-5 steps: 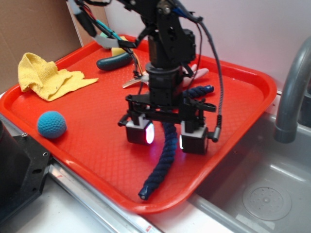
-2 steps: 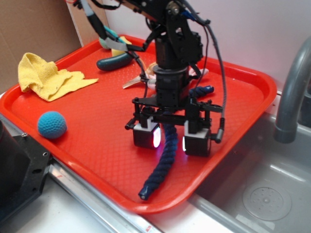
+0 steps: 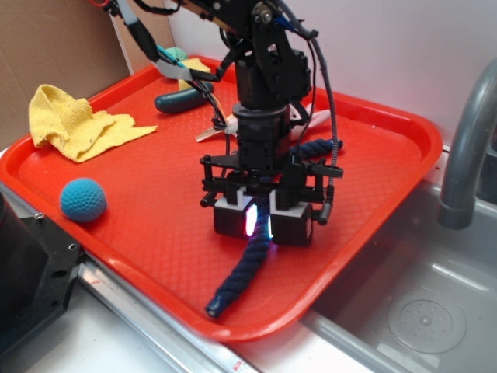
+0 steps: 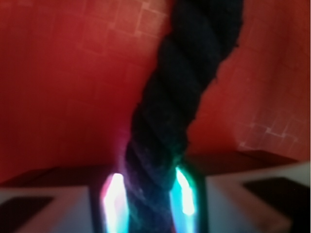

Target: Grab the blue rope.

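The blue rope (image 3: pixel 241 276) lay on the red tray (image 3: pixel 140 194), its near cut end pointing toward 7 o'clock close to the tray's front rim, its far end curving out toward 2 o'clock behind the arm. In the wrist view the rope (image 4: pixel 170 121) slanted up to the right from between the two glowing pads (image 4: pixel 114 201), both pressed against its sides. The gripper (image 3: pixel 262 225) stood over the rope's middle stretch with its jaws clenched on the cord, so that part of the rope was hidden from the exterior camera. One teal ball (image 3: pixel 82 200) sat at 9 o'clock from the gripper, well apart, near the tray's left edge. One crumpled yellow cloth (image 3: pixel 74 123) lay at 10 o'clock. One dark sausage-shaped object (image 3: pixel 180 99) rested at 11 o'clock by the back rim, with pale items beside it, partly hidden by the arm's cables. At 3 o'clock, off the tray, one grey faucet (image 3: pixel 466 148) rose over a metal sink (image 3: pixel 423 303).
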